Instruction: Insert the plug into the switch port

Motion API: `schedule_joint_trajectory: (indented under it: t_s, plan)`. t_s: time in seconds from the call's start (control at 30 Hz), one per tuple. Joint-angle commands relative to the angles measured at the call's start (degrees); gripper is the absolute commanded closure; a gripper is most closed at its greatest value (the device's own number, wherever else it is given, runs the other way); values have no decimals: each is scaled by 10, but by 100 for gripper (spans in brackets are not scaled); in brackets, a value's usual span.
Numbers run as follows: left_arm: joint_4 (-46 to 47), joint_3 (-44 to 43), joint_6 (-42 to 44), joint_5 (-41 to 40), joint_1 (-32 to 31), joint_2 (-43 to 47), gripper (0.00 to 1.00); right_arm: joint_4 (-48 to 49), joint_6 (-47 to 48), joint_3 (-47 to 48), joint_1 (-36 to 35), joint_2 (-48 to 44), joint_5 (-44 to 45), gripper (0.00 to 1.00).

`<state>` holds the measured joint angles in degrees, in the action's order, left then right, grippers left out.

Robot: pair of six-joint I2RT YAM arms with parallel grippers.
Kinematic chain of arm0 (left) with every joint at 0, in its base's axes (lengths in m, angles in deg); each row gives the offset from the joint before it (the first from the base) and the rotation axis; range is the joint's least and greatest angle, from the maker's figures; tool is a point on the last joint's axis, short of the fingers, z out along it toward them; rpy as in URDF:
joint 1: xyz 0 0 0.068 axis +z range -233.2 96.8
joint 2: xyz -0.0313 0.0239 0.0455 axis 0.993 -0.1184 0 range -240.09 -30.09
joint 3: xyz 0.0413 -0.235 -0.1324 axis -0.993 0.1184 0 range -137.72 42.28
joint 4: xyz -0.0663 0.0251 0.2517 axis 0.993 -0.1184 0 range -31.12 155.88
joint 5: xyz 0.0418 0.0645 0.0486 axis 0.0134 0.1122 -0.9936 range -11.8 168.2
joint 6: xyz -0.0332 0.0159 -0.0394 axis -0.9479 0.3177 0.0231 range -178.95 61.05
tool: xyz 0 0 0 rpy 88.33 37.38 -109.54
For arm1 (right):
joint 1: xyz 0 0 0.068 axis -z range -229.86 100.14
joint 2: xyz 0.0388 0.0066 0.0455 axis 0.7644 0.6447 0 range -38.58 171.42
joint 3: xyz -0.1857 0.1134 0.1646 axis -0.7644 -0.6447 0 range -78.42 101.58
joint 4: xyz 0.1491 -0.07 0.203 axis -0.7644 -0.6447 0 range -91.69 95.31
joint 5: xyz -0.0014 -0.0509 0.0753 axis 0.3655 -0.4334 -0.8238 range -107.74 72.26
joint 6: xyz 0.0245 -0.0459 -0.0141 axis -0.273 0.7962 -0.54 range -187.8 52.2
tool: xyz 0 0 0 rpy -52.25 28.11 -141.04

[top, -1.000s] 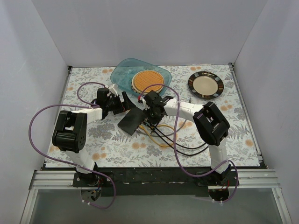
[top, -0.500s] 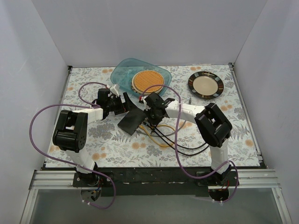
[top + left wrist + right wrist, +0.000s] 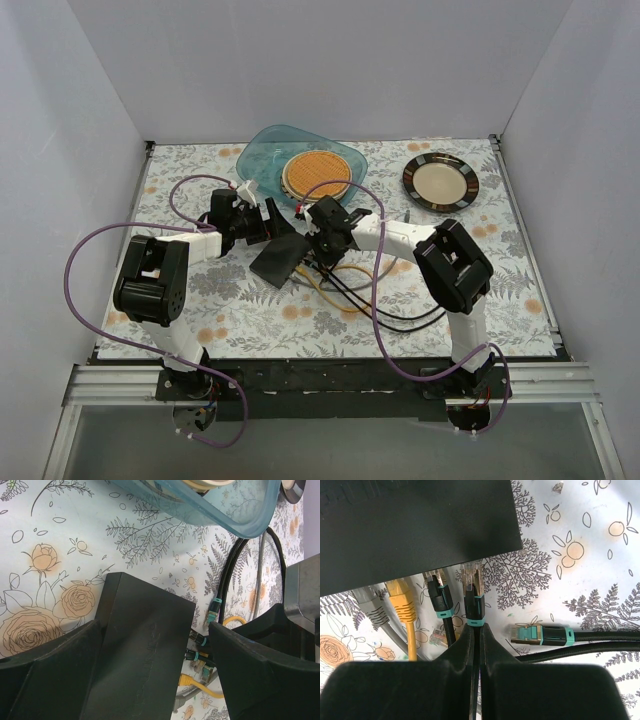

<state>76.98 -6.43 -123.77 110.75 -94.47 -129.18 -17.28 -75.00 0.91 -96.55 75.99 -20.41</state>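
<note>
Switch [image 3: 140, 645] matt black plastic; plug [image 3: 473, 597] tip shiny metal.

My right gripper [image 3: 474, 630] was black, like the matte switch [image 3: 415, 525]. The plug [image 3: 473, 597] was black with a teal collar; I also saw a yellow plug [image 3: 402, 605] and a grey plug [image 3: 372, 611]. The tablecloth [image 3: 150, 545] was white with black ferns and orange roses.

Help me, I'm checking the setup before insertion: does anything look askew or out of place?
The switch lies diagonal to the table edges, within the open left gripper. Seated plugs crowd its port edge; one teal-collared plug lies sideways, apart. The plug in the right gripper points at that edge, not yet in.
</note>
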Motion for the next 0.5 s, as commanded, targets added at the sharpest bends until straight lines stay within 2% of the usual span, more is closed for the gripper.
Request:
schedule_joint_trajectory:
  t_s: [0.0, 0.33, 0.47]
  plan:
    - [7, -2, 12, 22, -7, -3, 13, -18, 3, -1, -9, 40, -11, 99]
    - [3, -5, 18, 15, -16, -4, 12, -97, 5, 86, -9, 87, 21, 99]
    - [1, -2, 22, -2, -17, 4, 12, -98, -3, 94, -9, 81, 23, 99]
